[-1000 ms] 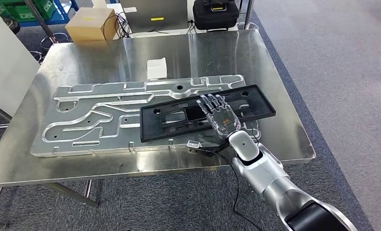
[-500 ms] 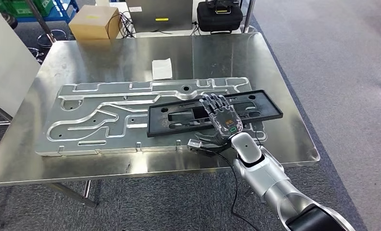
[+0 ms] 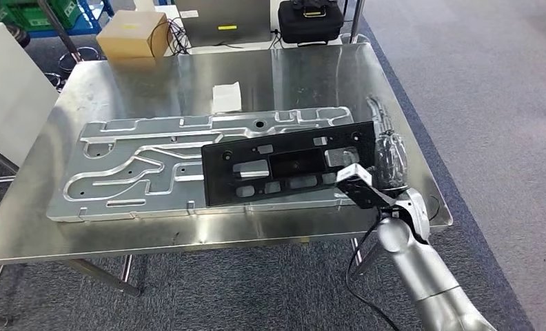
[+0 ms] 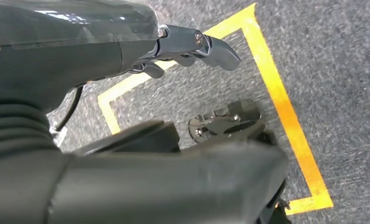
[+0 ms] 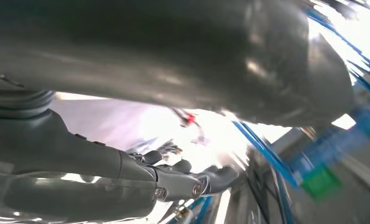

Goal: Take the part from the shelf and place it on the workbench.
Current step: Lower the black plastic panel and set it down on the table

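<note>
Your robot's right arm (image 3: 422, 276) is a smooth silver tube with a rounded wrist joint, and a thin black cable (image 3: 360, 269) loops beside it. The right hand (image 3: 387, 162) is dark under a clear glossy cover. On the left hand (image 4: 127, 116) you see a grey ribbed cover, grey fingers (image 4: 211, 46) and small silver screws.

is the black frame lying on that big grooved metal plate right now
Touching. The head view shows the black frame tilted up over the grooved metal plate, covering its right part, with no gap visible between them.
</note>
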